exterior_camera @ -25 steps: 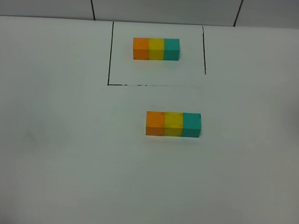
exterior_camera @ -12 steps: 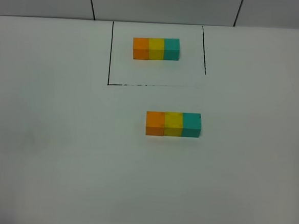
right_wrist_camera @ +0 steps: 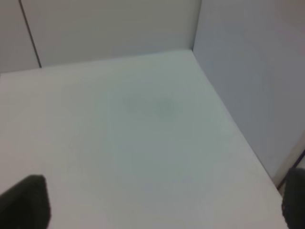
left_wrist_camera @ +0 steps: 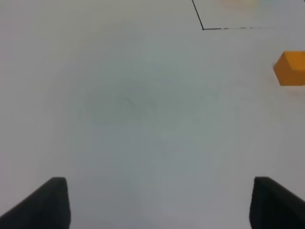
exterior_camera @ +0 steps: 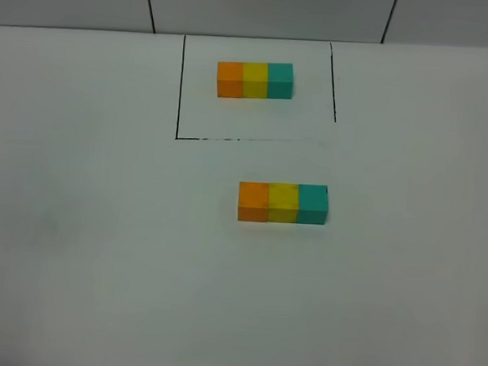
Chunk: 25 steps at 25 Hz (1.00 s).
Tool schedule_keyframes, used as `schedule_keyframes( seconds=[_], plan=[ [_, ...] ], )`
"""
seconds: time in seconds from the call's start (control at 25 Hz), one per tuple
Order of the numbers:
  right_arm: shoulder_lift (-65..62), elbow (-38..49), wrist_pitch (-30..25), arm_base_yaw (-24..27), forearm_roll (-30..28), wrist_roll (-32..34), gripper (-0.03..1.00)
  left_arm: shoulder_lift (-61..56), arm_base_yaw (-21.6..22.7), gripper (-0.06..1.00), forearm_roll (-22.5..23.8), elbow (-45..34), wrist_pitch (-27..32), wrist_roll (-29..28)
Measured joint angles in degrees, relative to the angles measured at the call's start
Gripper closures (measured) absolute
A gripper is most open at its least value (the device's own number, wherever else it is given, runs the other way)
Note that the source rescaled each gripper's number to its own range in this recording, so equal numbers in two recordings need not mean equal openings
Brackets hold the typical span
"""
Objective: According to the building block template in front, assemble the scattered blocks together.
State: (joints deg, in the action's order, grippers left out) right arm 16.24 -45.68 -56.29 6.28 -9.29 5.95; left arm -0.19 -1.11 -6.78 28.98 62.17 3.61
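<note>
The building block template [exterior_camera: 255, 79] is a row of orange, yellow and teal cubes inside a black-lined frame at the back of the table. Nearer the middle, the scattered blocks stand joined in one row: orange [exterior_camera: 253, 201], yellow [exterior_camera: 283, 202], teal [exterior_camera: 313, 204], in the template's order. Neither gripper shows in the high view. In the left wrist view my left gripper [left_wrist_camera: 158, 181] is open over bare table, with the orange block [left_wrist_camera: 290, 68] far off at the picture's edge. My right gripper [right_wrist_camera: 164, 175] is open too, with only bare table between its fingers.
Black lines [exterior_camera: 180, 86] frame the template on three sides. The white table [exterior_camera: 97, 248] runs to a back wall with dark seams. In the right wrist view a grey side wall [right_wrist_camera: 248, 71] bounds the table at its far corner.
</note>
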Motion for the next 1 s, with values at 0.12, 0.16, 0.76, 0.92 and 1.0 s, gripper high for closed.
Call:
schedule_keyframes(
  seconds=[0.12,0.16,0.76,0.92,1.0],
  plan=[
    [-4.4,3.7,-1.8,0.0,0.0,1.2,-0.03,0.0,0.0,-0.04,0.0,0.0,0.0,0.0],
    [-5.8,4.9,-2.5,0.0,0.0,1.8,-0.03,0.0,0.0,-0.04,0.0,0.0,0.0,0.0],
    [-16.7,14.5,-7.7,0.0,2.6,3.3,-0.03,0.0,0.0,-0.04,0.0,0.0,0.0,0.0],
    [-16.7,15.6,-7.2,0.0,2.6,3.4,-0.03,0.0,0.0,-0.04,0.0,0.0,0.0,0.0],
    [-16.7,15.7,-7.1,0.0,2.6,3.4,-0.03,0.0,0.0,-0.04,0.0,0.0,0.0,0.0]
  ],
)
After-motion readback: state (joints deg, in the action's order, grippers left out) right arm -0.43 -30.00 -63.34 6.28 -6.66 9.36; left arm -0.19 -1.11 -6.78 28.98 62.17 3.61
